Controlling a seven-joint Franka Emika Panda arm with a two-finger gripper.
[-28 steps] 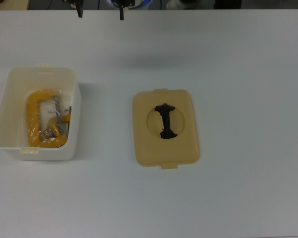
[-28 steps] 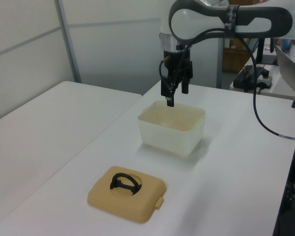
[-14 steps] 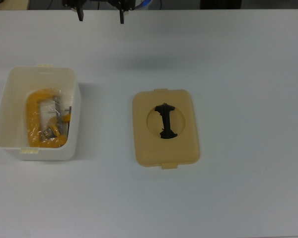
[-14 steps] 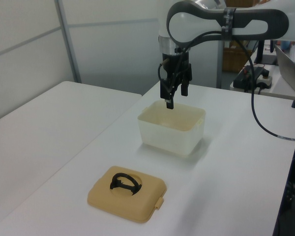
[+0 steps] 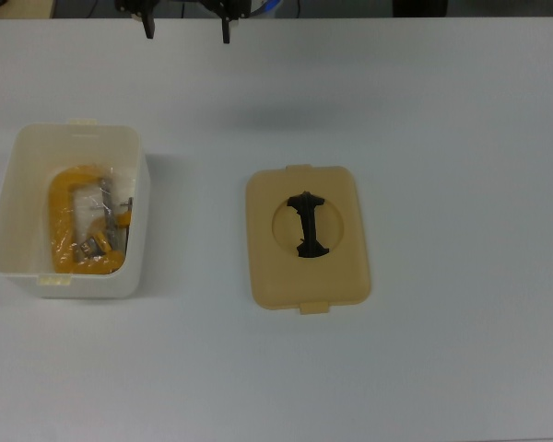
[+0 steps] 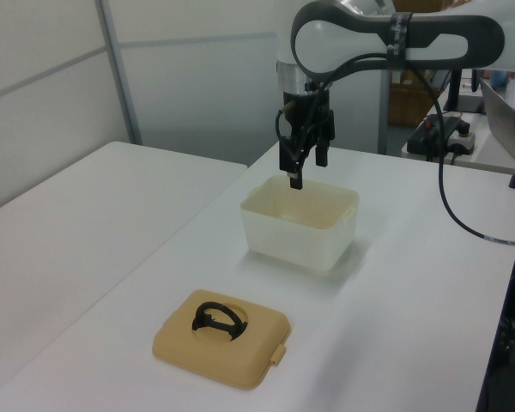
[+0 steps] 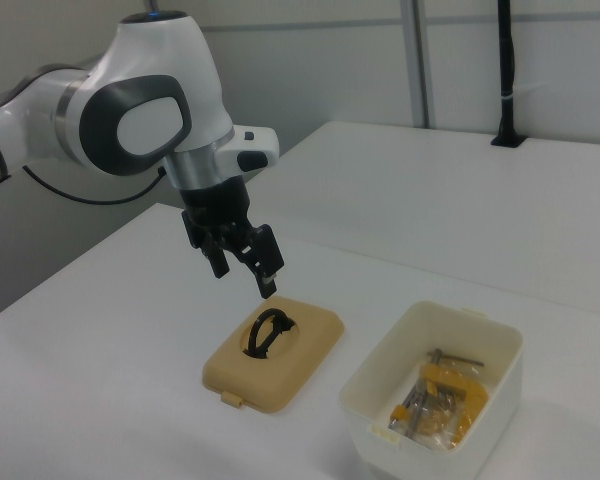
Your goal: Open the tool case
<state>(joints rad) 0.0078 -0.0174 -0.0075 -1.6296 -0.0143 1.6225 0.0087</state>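
While the gripper [image 7: 244, 268] hangs empty in the air with fingers spread wide, the tool case [image 5: 66, 212] sits uncovered on the white table [image 5: 442, 120], its yellow lid [image 5: 307, 237] well apart.

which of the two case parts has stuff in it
The white box, at the top view's left: it holds a yellow clamp and bagged bits. The tan lid lies apart, carrying only its black handle.
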